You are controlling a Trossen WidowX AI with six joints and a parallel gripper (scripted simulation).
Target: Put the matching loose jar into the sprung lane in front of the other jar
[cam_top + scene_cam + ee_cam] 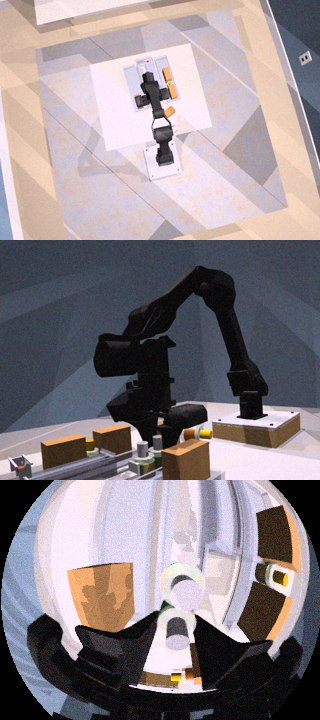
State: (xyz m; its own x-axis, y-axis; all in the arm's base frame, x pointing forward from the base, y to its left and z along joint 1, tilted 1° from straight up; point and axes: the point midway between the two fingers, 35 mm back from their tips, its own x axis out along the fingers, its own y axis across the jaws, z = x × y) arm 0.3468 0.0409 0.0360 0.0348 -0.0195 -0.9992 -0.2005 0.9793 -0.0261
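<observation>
The sprung lane (153,67) is the middle channel. A grey-capped jar with green contents (146,469) (186,595) stands upright in it, against the pusher plate (134,466). My gripper (158,447) (176,615) is shut on a matching grey-capped jar (157,442) (178,635). It holds this jar upright just in front of the lane jar, very close or touching. The held jar's base is hidden, so I cannot tell whether it touches the lane floor. The front stop is not clearly visible. In the top view the arm covers both jars.
Wooden blocks (167,73) (186,462) (102,597) stand in both side channels. A yellow-capped jar (169,82) (89,445) (280,578) stands between two blocks. Another block (169,111) lies near the arm. An orange jar with a yellow cap (189,434) (189,674) lies on its side nearer the base.
</observation>
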